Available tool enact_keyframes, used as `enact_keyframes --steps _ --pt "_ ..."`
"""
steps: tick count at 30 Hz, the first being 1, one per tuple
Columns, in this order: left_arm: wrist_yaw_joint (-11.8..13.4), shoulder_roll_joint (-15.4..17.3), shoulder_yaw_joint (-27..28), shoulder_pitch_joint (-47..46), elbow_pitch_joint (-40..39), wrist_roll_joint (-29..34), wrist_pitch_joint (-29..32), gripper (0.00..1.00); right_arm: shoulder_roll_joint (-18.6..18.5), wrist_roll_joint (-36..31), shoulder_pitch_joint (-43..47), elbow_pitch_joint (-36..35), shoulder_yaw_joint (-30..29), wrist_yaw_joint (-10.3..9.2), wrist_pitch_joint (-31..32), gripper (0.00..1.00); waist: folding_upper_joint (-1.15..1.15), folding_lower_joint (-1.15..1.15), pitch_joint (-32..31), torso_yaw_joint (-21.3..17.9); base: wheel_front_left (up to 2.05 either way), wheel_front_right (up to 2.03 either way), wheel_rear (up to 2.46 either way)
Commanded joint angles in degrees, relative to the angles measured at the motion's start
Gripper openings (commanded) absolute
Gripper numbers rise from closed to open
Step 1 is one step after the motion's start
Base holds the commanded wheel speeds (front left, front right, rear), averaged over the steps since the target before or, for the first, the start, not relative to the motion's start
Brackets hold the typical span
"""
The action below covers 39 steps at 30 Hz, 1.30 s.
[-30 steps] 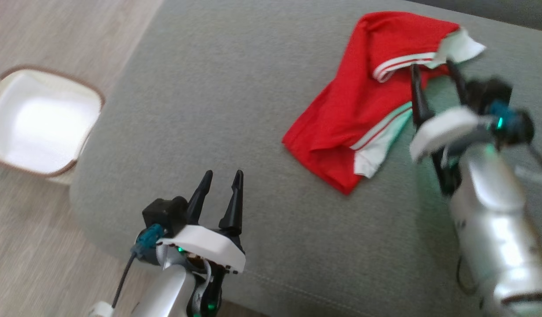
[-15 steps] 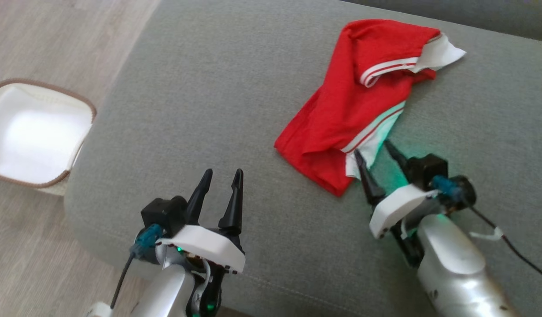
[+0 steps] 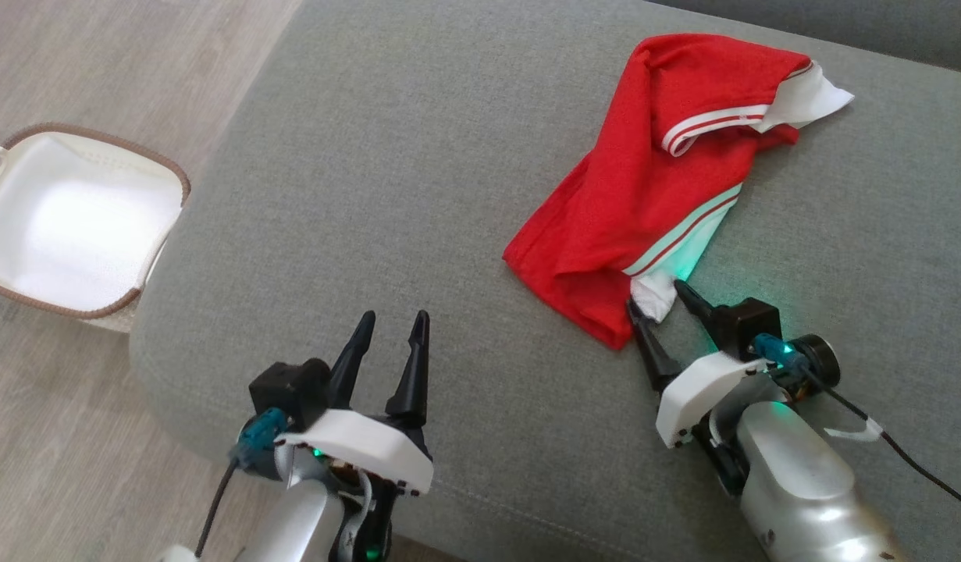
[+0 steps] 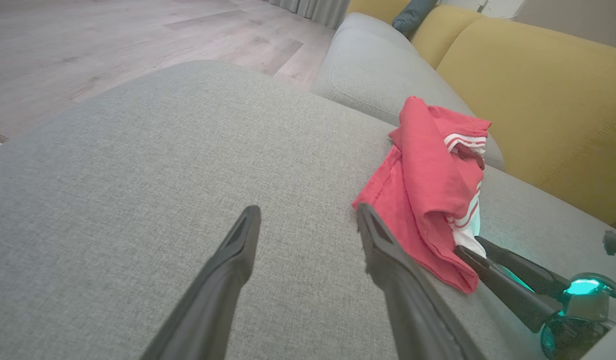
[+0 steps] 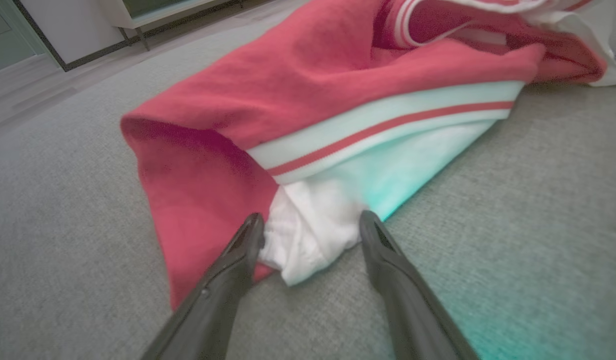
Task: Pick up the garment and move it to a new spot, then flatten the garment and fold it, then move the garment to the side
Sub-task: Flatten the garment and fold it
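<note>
Red-and-white garment lies crumpled at upper right of the head view, on the grey sofa cushion. Right gripper, lower right, has its jaws spread astride the garment's white corner, unclamped. Left gripper, lower left, is spread and empty.

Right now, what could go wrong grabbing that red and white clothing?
The open right gripper straddles just the small white corner of the crumpled red-and-white fabric garment; such a thin pinch might slip out. Lifted by one corner, it may hang bunched, and the open left gripper is too far off to help.
</note>
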Motion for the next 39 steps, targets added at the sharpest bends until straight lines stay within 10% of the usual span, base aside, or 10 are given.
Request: enact_keyframes --steps 1,4,11,14,19,20,39 --pt "0.39 0.6 1.93 -1.32 -1.81 -0.31 -0.31 1.0 1.04 -0.68 -0.55 -0.38 0.11 0.2 -0.29 0.55 0.0 0.0 0.03 -0.28 0.0 0.0 0.0" --pt "0.31 0.6 2.19 -1.42 -1.74 -0.14 -0.31 1.0 1.04 -1.66 -0.6 -0.94 -1.17 0.2 -0.29 0.0 0.0 0.0 0.15 -0.99 0.0 0.0 0.0" --pt "0.14 0.6 2.12 -1.71 -1.59 -0.12 -0.31 1.0 1.05 -3.46 -0.2 -4.83 -5.28 0.2 -0.29 0.0 0.0 0.0 -0.83 -3.27 0.0 0.0 0.0" --pt "0.06 0.6 2.25 -1.69 -1.31 -0.07 -0.31 1.0 1.05 -4.22 -0.01 -6.46 -6.02 0.2 -0.29 0.22 0.0 0.0 -1.49 -4.73 0.0 0.0 0.0" --pt "-0.11 0.6 2.18 -1.77 -1.02 -0.35 -0.31 1.0 1.05 -5.79 0.1 -6.27 -7.48 0.2 -0.29 0.19 0.0 0.0 -1.92 -6.03 0.0 0.0 0.0" --pt "-0.19 0.6 2.11 -1.84 -0.98 -0.4 -0.31 1.0 1.05 -6.11 0.09 -5.91 -7.85 0.2 -0.29 0.0 0.0 0.0 -1.94 -6.17 0.0 0.0 0.0" --pt "-0.37 0.6 3.26 -0.21 -0.57 0.33 -0.31 1.0 -1.06 -12.23 -0.47 -16.71 -14.78 0.2 -0.29 0.0 0.0 0.0 -5.16 -10.56 0.0 0.0 0.0"
